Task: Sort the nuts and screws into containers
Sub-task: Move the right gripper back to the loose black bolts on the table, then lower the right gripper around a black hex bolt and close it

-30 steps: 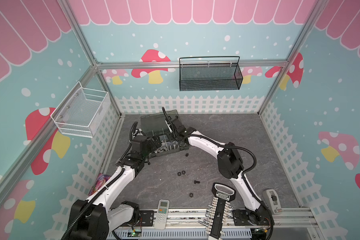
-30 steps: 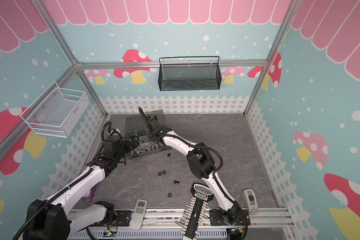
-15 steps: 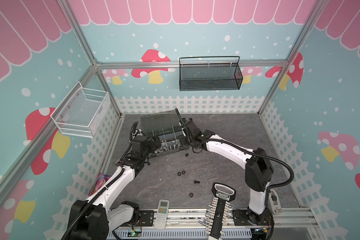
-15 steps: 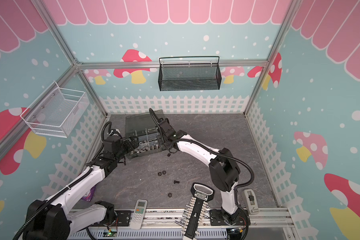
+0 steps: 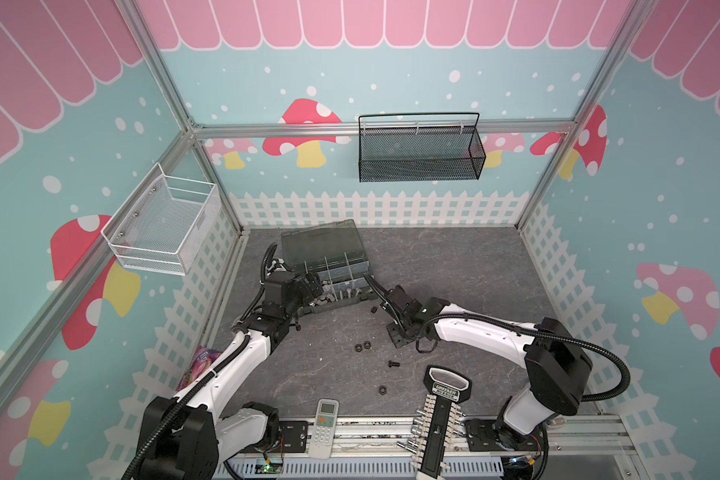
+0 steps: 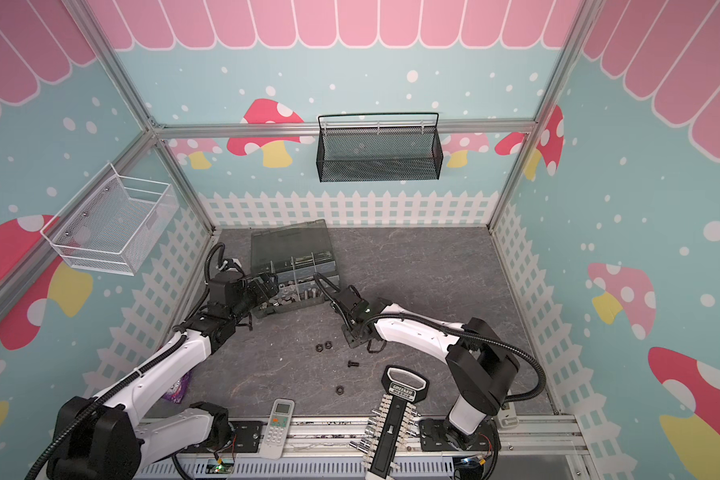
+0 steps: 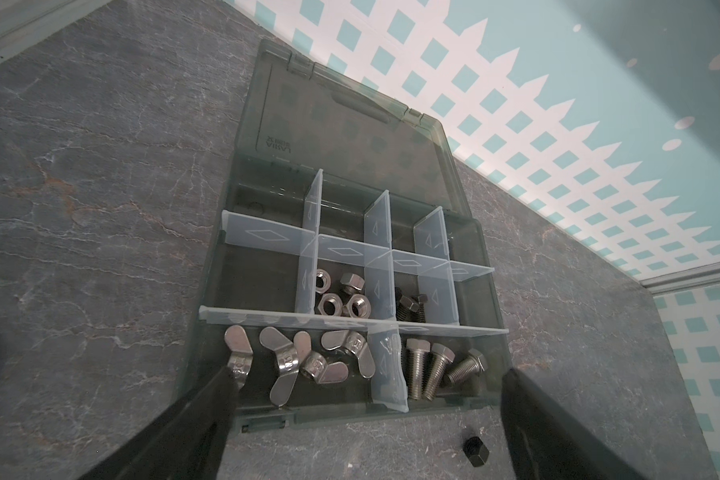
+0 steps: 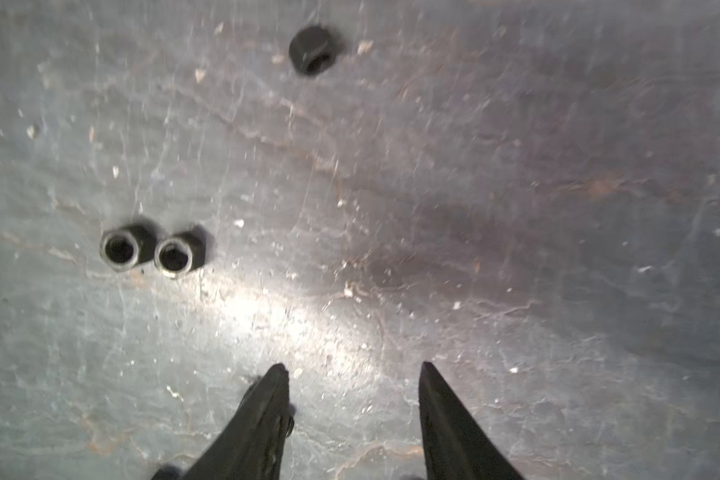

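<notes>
Jaws of the left gripper (image 7: 371, 374) gape wide, empty, at the box's (image 7: 258, 282) near edge; the right gripper's (image 8: 354, 368) stand half apart, empty, above the table (image 5: 454, 270). Mid-table, a black screw (image 5: 393, 364) and nuts (image 8: 119, 249) lie loose: probably light, hard, slick, best pinched across their flats

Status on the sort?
Left tool open, at organizer box. Right tool open, empty, near loose black nuts. Black screw also loose. Nothing blocking.
</notes>
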